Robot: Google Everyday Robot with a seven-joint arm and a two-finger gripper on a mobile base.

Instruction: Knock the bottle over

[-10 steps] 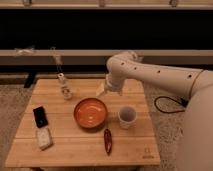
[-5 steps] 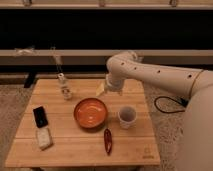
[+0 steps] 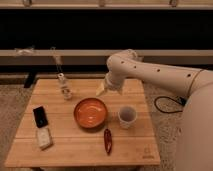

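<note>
Bottle (image 3: 64,86) is stood upright on the tabletop (image 3: 75,150), at 10 o'clock of the bowl (image 3: 90,112). Tool (image 3: 102,89) is held at the bowl's 1 o'clock; its state cannot be told. If swept low, the bowl could be clipped or the bottle merely slid.

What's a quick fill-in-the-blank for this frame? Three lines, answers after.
1. The bottle stands ___ near the back of the table, not yet knocked over.
2. The gripper hovers just behind the ___ bowl, apart from the bottle.
3. The ___ cup sits beside the bowl, on the side away from the bottle.
Missing words: upright; orange; white.
</note>
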